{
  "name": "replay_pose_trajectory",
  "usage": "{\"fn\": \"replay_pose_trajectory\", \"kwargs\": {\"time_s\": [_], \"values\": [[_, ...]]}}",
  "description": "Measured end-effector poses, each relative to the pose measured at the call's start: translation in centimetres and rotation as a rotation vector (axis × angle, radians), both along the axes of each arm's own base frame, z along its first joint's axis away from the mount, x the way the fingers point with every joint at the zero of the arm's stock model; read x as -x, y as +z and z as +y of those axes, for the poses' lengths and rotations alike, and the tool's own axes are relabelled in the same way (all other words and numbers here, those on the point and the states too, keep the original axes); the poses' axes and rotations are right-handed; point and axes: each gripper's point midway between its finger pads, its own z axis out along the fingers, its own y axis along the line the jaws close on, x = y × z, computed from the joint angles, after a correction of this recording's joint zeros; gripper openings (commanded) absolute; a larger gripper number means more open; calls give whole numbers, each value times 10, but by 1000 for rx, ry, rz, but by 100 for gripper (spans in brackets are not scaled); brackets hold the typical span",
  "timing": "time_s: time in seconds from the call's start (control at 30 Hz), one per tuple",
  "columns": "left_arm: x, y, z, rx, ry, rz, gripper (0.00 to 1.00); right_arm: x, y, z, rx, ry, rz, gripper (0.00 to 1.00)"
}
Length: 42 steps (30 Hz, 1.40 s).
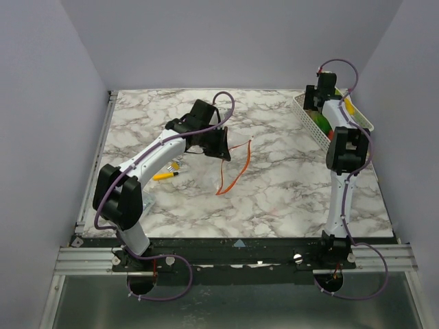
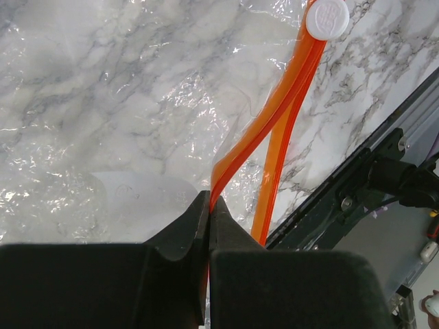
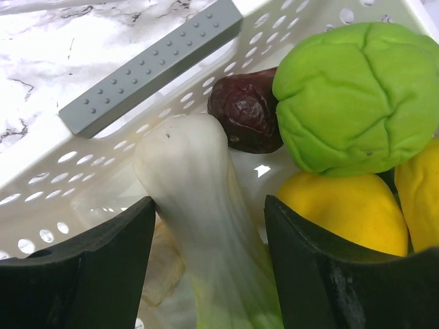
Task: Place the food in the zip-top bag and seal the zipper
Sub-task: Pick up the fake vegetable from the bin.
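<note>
The zip-top bag point(image 2: 137, 137) lies crinkled and clear on the marble, its orange zipper point(image 2: 274, 116) standing apart in two strips that meet at a white slider point(image 2: 327, 18). My left gripper point(image 2: 208, 202) is shut on one zipper strip; from above it point(image 1: 219, 144) sits mid-table over the zipper point(image 1: 236, 168). My right gripper point(image 3: 209, 205) is down in the basket, open, its jaws either side of a white-and-green vegetable point(image 3: 199, 192) with gaps. Other food lies beside it: a green cabbage point(image 3: 353, 96), a dark purple piece point(image 3: 247, 113) and a yellow piece point(image 3: 343, 209).
The white slotted basket point(image 1: 357, 116) stands at the table's back right, its wall point(image 3: 82, 178) and grey handle point(image 3: 151, 65) close to my right fingers. A yellow marker pen point(image 1: 167, 175) lies under the left arm. The table's black front rail point(image 2: 357, 178) runs near the bag.
</note>
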Motion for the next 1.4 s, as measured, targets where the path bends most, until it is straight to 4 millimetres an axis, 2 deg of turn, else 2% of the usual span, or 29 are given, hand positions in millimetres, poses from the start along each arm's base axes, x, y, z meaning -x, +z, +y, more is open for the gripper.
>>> {"fn": "replay_pose_trajectory", "kwargs": {"time_s": [0.2,0.27,0.3,0.37,0.43,0.47,0.6,0.8,0.9,1.07,1.23,1.4], "values": [[-1,-1,-1,-3,-5,-3,0,-6,-6,0,22,28,2,62],[-2,-2,-1,-5,-7,-2,0,-10,-7,0,25,37,-4,58],[-2,-2,-1,-6,-8,-1,0,-12,-7,0,26,41,-8,53],[-3,-4,-1,-10,-10,0,0,-13,-10,3,24,61,-5,33],[-3,-5,-1,-12,-11,2,0,-14,-10,5,26,83,-6,21],[-3,-6,-1,-13,-12,3,0,-15,-9,6,25,93,-11,18],[-2,-7,-1,-16,-14,5,0,-16,-7,9,18,119,-47,12],[-1,-7,-3,-16,-22,3,0,6,2,17,6,154,-78,9],[0,-7,-3,-17,-23,2,0,11,18,21,-1,173,-121,8],[0,-7,-4,-20,-24,1,0,15,59,26,2,195,-238,6],[0,-8,-3,-22,-23,2,0,8,102,34,-6,233,-367,6],[1,-8,-3,-24,-23,4,0,0,133,48,-56,285,-448,6]]}}
